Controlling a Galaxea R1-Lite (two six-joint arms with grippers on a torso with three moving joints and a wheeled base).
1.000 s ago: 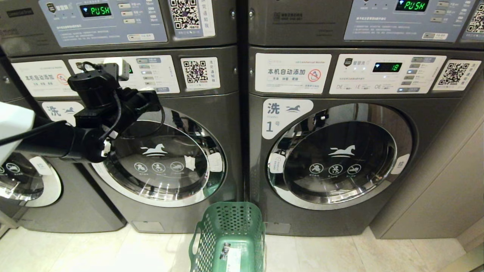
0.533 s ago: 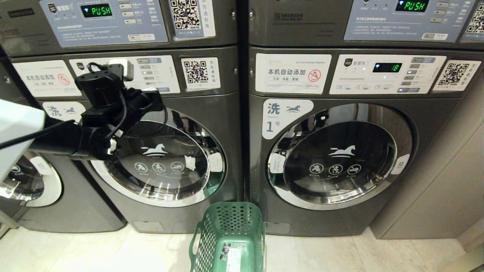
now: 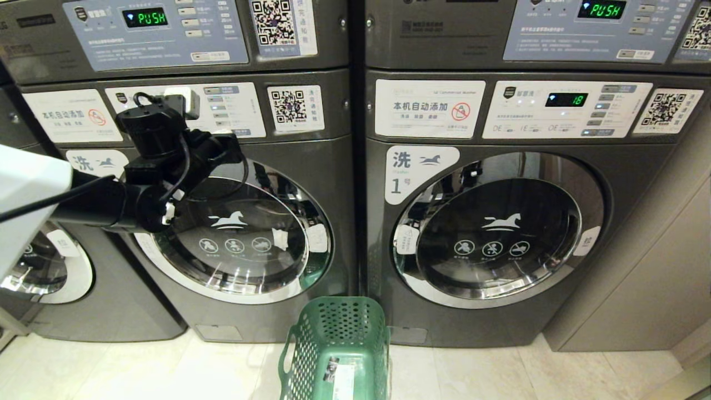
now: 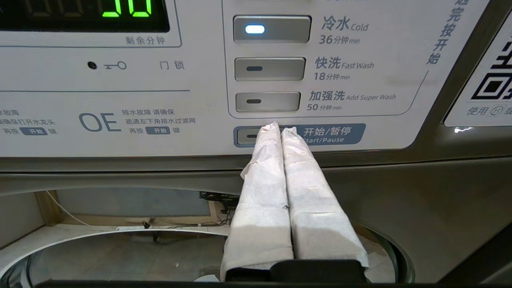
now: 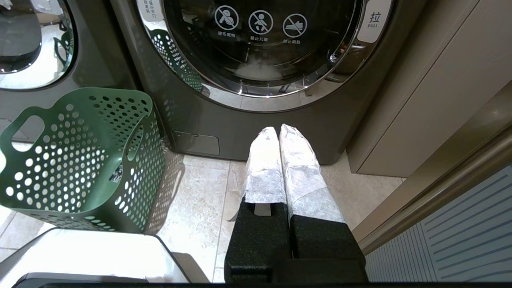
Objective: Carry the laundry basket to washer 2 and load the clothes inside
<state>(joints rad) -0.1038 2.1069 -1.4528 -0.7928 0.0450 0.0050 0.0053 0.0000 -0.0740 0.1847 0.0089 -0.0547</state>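
Observation:
The green laundry basket (image 3: 339, 350) stands on the floor in front of the gap between two washers, also shown in the right wrist view (image 5: 80, 160). No clothes show in it; the clothes are out of view. Washer 2 (image 3: 250, 244) has its round door shut, and my left arm (image 3: 161, 166) covers its number label. My left gripper (image 4: 282, 129) is shut and empty, its white-wrapped tips at the Start/Pause button (image 4: 340, 134) of that washer's panel. I cannot tell if they touch it. My right gripper (image 5: 278, 130) hangs shut and empty low over the floor.
Washer 1 (image 3: 500, 233) stands to the right with its door shut and its display lit. Another washer (image 3: 44, 266) is at the far left. A beige cabinet wall (image 3: 655, 266) closes the right side. Pale floor tiles (image 5: 196, 192) lie between the basket and my right gripper.
My left arm has moved a little down and to the right, toward washer 2's control panel. The basket and the washer doors have not moved.

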